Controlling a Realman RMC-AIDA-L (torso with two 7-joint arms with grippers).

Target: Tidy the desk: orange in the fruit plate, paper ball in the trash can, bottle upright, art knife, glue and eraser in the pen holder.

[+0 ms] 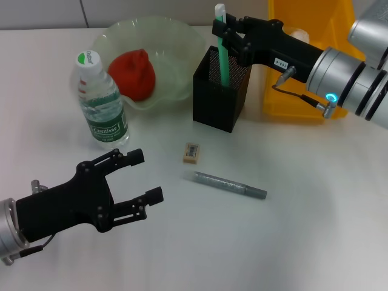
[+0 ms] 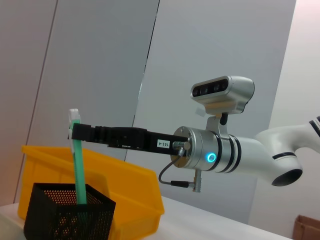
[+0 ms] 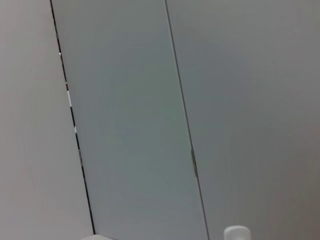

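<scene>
Art knife (image 1: 222, 48) — green, upright, lower end inside the pen holder (image 1: 220, 91), top pinched by the right gripper (image 1: 222, 30) directly above. Eraser (image 1: 191, 152) and grey glue stick (image 1: 230, 184) on the table below it. Left gripper (image 1: 143, 177) — spread wide, empty, nearer the bottle (image 1: 102, 102).

Pretty bright, even overhead light, so shadows on the white desk (image 1: 303, 242) are soft and faint. The bottle (image 1: 102, 103) cap glares a bit; both wrist views look dimmer, grey.
</scene>
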